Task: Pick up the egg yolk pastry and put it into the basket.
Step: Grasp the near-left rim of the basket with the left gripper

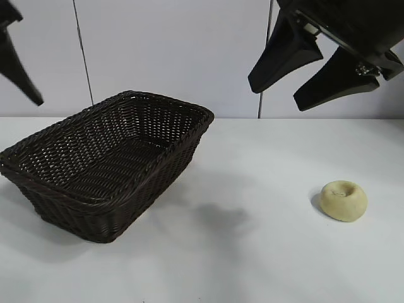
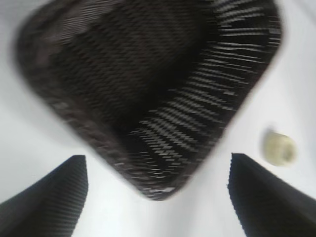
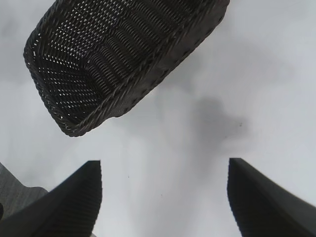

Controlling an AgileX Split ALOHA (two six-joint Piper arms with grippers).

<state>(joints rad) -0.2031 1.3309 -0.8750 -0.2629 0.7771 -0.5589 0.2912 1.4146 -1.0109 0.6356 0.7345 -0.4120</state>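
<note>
While the pastry [image 1: 343,201] lies on the table [image 1: 252,252], well right of the basket [image 1: 107,165], the right gripper [image 1: 303,85] hangs above bare table, spread wide and empty. Over the basket's left end, the left gripper [image 2: 157,197] is likewise spread wide.

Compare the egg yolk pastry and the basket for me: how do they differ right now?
The egg yolk pastry is small, round, smooth and pale cream-yellow; the basket is large, rectangular, woven and dark brown. The pastry is solid with a shallow dimple on top, while the basket is open-topped with nothing visible inside. The pastry sits near the table's right side, the basket at the left. Both rest on the white table, apart and ungripped.
</note>
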